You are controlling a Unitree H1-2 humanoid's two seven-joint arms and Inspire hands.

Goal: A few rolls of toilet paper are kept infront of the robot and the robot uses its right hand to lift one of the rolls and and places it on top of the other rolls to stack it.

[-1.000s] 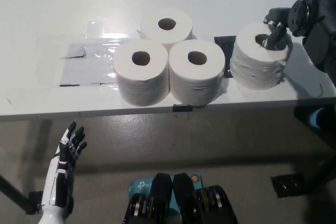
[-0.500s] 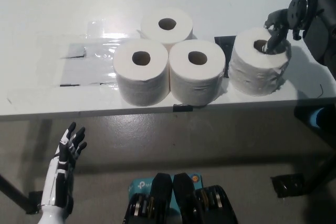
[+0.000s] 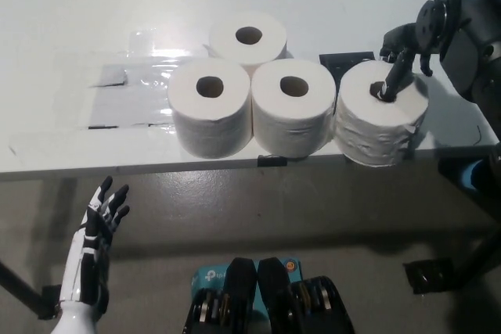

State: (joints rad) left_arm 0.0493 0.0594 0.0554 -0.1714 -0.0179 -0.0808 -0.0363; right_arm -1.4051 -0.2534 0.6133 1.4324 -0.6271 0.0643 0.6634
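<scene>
I have one of my right hand's (image 3: 413,41) fingers (image 3: 391,82) hooked down into the core of the loose toilet roll (image 3: 381,124), gripping it there, and the roll stands at the near edge of the worktop (image 3: 70,13), just beside the three grouped rolls (image 3: 249,84). I judge this as the pick-up step: next I need to lift it clear and carry it left over the group. My left hand (image 3: 94,240) rests low at the lower left, fingers spread and empty.

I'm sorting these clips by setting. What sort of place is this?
Probably a lab or test room rather than a home: a plain white table with clear tape patches, four toilet paper rolls set out on it, and a bare grey floor below.
</scene>
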